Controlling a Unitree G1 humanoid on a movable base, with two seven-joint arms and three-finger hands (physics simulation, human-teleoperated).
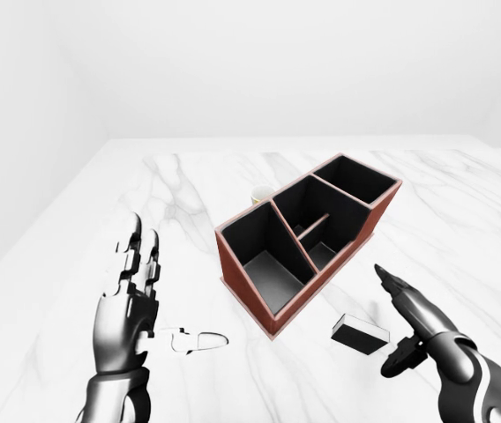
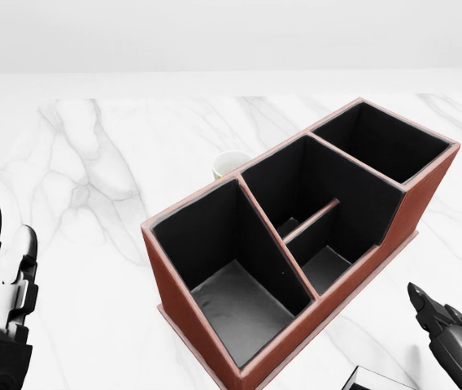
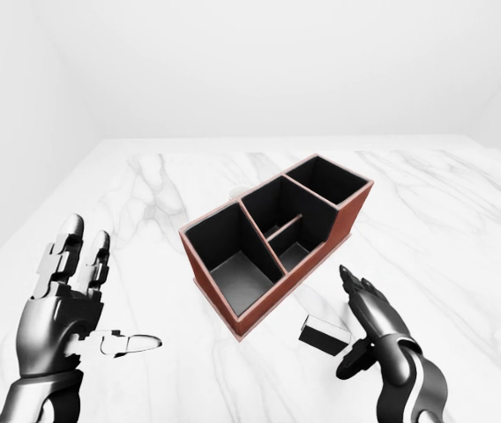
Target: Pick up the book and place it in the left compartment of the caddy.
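The caddy (image 2: 184,289) is red-brown with black insides and stands skewed mid-table; its large left compartment (image 2: 237,302) holds nothing. A small white book with black edges (image 1: 360,333) lies flat on the marble just right of the caddy's near corner, and only its corner (image 2: 371,379) shows in the head view. My right hand (image 1: 400,310) hovers open just right of the book, fingers stretched toward the caddy, not touching it. My left hand (image 1: 145,264) stands open with fingers upward, well left of the caddy and holding nothing.
A white cup (image 2: 232,164) peeks out behind the caddy's far side. The white marble table (image 1: 189,185) spreads all around, with its left edge (image 1: 48,229) running beside my left hand. Plain white walls lie beyond.
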